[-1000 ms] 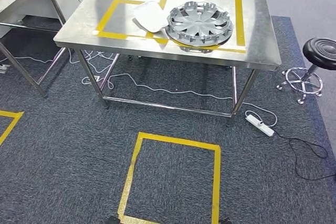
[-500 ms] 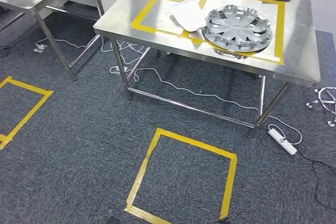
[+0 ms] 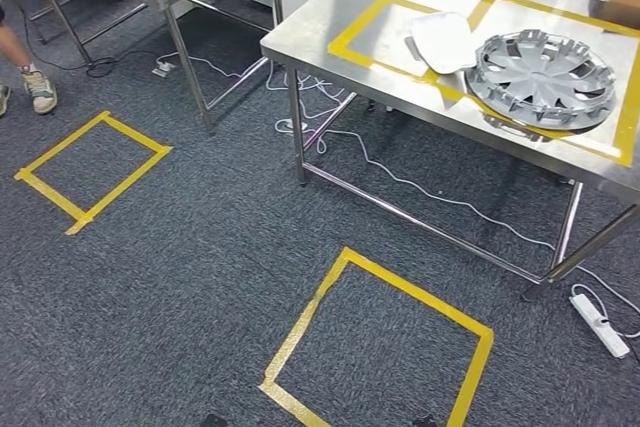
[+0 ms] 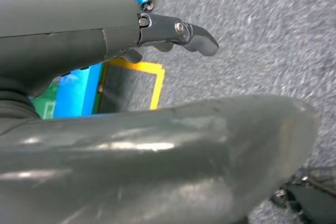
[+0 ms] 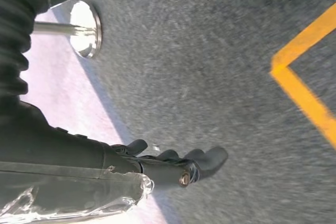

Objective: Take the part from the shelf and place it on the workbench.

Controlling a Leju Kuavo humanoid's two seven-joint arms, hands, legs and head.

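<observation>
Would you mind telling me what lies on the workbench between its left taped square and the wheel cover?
In the head view, a white tray-like part lies there, beside the wheel cover.

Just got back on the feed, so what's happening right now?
Nothing is being handled. Both arms hang over the carpet, and the left hand and right hand hold nothing, fingers extended. On the steel workbench a grey wheel cover lies in a yellow-taped frame, beside a white part. A person's foot shows at the far left.
</observation>
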